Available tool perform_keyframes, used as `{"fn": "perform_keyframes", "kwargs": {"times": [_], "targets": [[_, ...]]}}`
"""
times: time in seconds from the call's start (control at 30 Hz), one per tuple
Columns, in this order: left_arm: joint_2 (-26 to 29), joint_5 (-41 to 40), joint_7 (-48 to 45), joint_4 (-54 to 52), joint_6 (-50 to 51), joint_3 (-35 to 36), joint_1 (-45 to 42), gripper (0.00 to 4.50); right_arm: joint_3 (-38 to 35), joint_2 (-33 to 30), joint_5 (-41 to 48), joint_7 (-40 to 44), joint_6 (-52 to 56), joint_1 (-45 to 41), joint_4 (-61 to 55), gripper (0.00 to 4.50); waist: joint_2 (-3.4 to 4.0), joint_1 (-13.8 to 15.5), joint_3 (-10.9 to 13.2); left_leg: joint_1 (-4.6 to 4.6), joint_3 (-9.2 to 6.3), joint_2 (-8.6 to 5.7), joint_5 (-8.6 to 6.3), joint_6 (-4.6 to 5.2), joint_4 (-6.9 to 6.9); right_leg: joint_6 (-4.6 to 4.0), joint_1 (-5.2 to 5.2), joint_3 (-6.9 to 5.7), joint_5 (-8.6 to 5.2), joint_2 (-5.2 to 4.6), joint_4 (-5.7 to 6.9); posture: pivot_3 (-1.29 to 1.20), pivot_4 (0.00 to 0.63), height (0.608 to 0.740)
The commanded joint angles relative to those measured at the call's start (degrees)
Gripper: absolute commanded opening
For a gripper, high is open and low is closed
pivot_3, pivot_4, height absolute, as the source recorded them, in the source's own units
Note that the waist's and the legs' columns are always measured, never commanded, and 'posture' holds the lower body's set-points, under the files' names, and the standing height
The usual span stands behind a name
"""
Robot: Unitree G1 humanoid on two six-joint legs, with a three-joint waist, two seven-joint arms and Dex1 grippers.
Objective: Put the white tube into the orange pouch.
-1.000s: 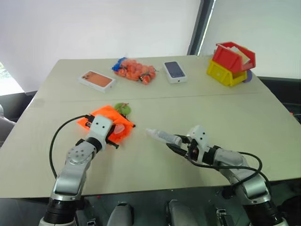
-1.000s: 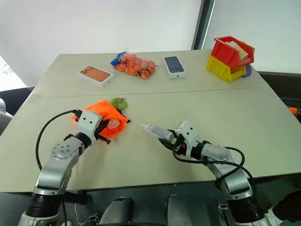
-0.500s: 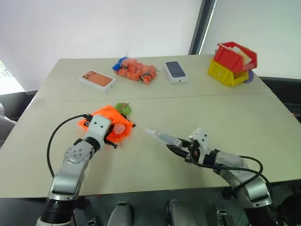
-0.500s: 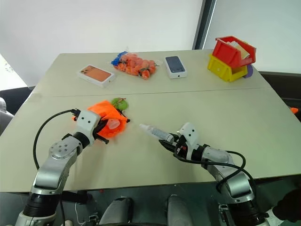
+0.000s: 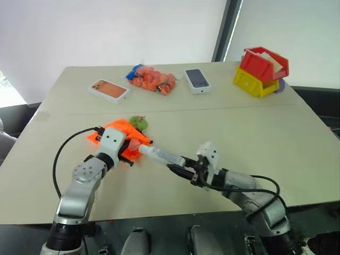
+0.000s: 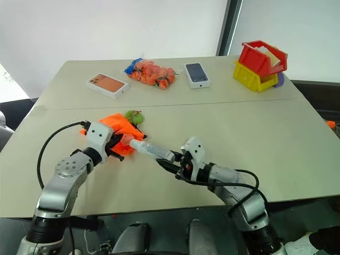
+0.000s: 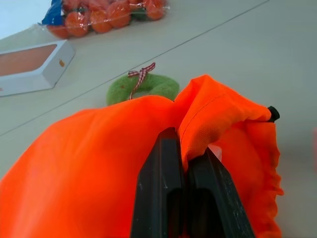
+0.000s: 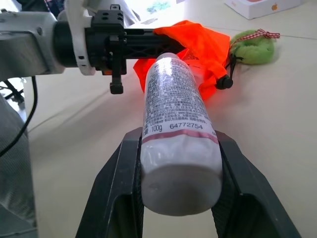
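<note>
While the left end effector [image 5: 129, 152] stays pinched shut on the orange pouch's [image 5: 123, 131] rim, the right end effector [image 5: 178, 169] grips the white tube [image 5: 162, 155], cap tip right at the pouch mouth. Plenty of bare counter [image 5: 255, 133] lies beyond the pouch, edges well off.
</note>
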Motion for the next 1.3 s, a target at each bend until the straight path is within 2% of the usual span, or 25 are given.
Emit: {"fn": "perform_keyframes", "kwargs": {"times": [0.03,0.37,0.53,0.8,1.07,1.13,1.2,1.27,1.3], "targets": [[0.7,-1.04,-0.82,-4.11,-0.37,0.37,-0.28,0.0,0.97,2.76,-1.49,-1.34,-2.75,-2.87,2.35,1.12,0.0,0.0,0.0,-0.01,0.0,0.0,0.0,0.0,0.0,-0.01,-0.01,0.0,0.0,0.0,0.0,0.0,0.15,0.74],[1.81,-3.3,-3.81,-8.06,1.14,-0.8,1.58,0.0,3.97,9.65,-8.39,-4.3,-7.93,-11.5,14.38,1.12,0.01,-0.11,0.0,-0.01,0.0,0.0,0.0,0.0,-0.06,-0.21,-0.04,0.0,0.13,0.02,0.03,0.0,0.15,0.74],[2.25,-5.16,-5.87,-9.98,1.67,-1.82,2.74,0.0,4.79,14.96,-10.78,-7.37,-6.87,-17.64,20.66,1.12,0.02,-0.31,0.01,0.0,0.0,0.01,0.01,0.01,-0.07,-0.22,-0.09,0.01,0.14,0.05,0.11,0.0,0.15,0.74],[2.1,-6.94,-6.63,-10.89,2.17,-2.46,3.06,0.0,8.97,19.98,-16.89,-9.15,-7.12,-24.35,29.59,1.12,0.03,-0.35,0.01,-0.01,-0.01,0.01,0.01,0.01,-0.08,-0.23,-0.09,0.01,0.14,0.04,0.11,0.0,0.15,0.74],[1.97,-8.94,-7.45,-12.67,2.48,-2.49,4.17,0.0,8.39,24.13,-19.36,-10.58,-7.98,-26.63,34.27,1.12,0.06,-0.52,-0.03,0.03,-0.02,0.03,0.01,0.01,-0.1,-0.23,-0.09,0.01,0.14,0.07,0.16,0.0,0.15,0.74],[2.14,-9.41,-7.52,-12.91,2.63,-2.24,4.47,0.0,8.27,23.61,-18.89,-9.6,-7.16,-25.79,32.77,2.15,0.06,-0.52,-0.03,0.03,-0.02,0.02,0.01,0.01,-0.1,-0.23,-0.08,0.01,0.14,0.07,0.15,0.0,0.15,0.74],[2.48,-10.2,-7.9,-13.15,2.77,-1.84,4.97,0.0,8.6,22.29,-18.54,-8.04,-6.58,-24.45,29.98,2.97,0.06,-0.49,-0.03,0.02,-0.03,0.03,0.01,0.01,-0.11,-0.23,-0.09,0.01,0.14,0.07,0.15,0.0,0.15,0.74],[3.16,-11.11,-8.73,-13.24,2.86,-1.16,5.79,0.0,8.76,20.12,-18.06,-6.01,-6.1,-22.5,25.55,4.07,0.06,-0.36,-0.02,-0.02,-0.03,0.03,0.01,0.01,-0.11,-0.23,-0.12,0.01,0.14,0.07,0.15,0.0,0.15,0.74],[3.5,-11.66,-9.18,-13.24,3.02,-0.77,6.17,0.0,8.7,18.92,-17.46,-4.66,-5.47,-21.61,23.31,4.43,0.06,-0.32,-0.02,-0.03,-0.03,0.03,0.01,0.01,-0.11,-0.23,-0.12,0.01,0.13,0.07,0.15,0.0,0.15,0.74]]}}
